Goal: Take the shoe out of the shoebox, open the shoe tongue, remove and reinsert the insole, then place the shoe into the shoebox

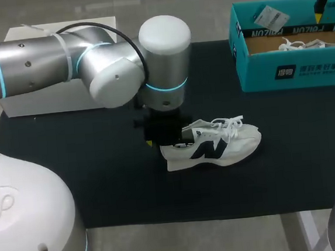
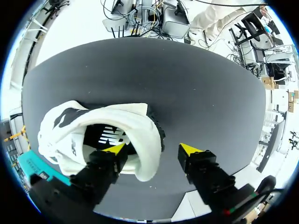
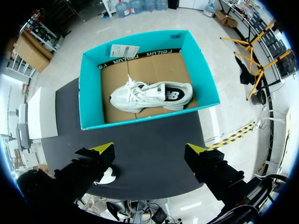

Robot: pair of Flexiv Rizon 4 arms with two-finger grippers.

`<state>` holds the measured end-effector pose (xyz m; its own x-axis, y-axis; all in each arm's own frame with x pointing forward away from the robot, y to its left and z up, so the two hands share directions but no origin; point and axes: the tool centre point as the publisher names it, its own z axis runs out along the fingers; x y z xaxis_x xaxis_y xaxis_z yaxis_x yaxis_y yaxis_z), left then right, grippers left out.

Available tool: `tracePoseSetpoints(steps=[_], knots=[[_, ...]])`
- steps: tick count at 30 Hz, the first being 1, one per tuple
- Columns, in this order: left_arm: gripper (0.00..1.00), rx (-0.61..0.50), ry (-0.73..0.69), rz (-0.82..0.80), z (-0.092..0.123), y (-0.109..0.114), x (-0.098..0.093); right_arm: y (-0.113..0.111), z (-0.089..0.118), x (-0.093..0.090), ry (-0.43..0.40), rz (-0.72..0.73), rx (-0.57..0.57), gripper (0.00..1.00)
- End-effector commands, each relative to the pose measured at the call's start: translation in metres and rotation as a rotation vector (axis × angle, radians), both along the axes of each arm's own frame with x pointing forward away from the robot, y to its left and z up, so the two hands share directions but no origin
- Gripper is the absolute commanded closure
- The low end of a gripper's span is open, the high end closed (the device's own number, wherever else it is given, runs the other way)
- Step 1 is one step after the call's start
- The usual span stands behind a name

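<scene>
The white sneaker with dark logo [image 1: 213, 148] is set on the black surface [image 1: 103, 190], its heel collar straddled by the open left gripper [image 2: 152, 149], likely for steadying. The right gripper [image 3: 149, 150] is held open above the teal cardboard shoebox [image 3: 88, 93].

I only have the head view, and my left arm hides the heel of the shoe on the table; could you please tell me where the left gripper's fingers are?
Observer: The left gripper is open astride the heel of the shoe: one finger inside the opening, the other outside, clear of the heel.
Operator: Thank you. What do the laces at the far right belong to?
Observer: A second shoe, standing upright in the shoebox.
Operator: And my other arm?
Observer: The right gripper is open and holds nothing.
</scene>
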<state>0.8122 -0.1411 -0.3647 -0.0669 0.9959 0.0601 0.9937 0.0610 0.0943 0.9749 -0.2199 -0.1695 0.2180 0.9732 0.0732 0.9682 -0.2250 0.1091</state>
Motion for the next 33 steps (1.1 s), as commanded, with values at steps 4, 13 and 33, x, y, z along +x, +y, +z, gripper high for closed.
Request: tracePoseSetpoints(steps=[4,13,33], knots=[[0.00,-0.119,0.039,0.032,0.046,0.015,-0.012,0.000,0.000,0.000,-0.001,0.001,0.002,0.00],[0.00,-0.321,0.095,0.354,0.083,0.030,-0.013,0.000,0.000,0.000,-0.001,0.001,0.002,0.00],[0.00,-0.878,0.096,1.101,0.086,0.038,-0.086,0.000,0.000,0.000,-0.001,0.001,0.002,0.00]])
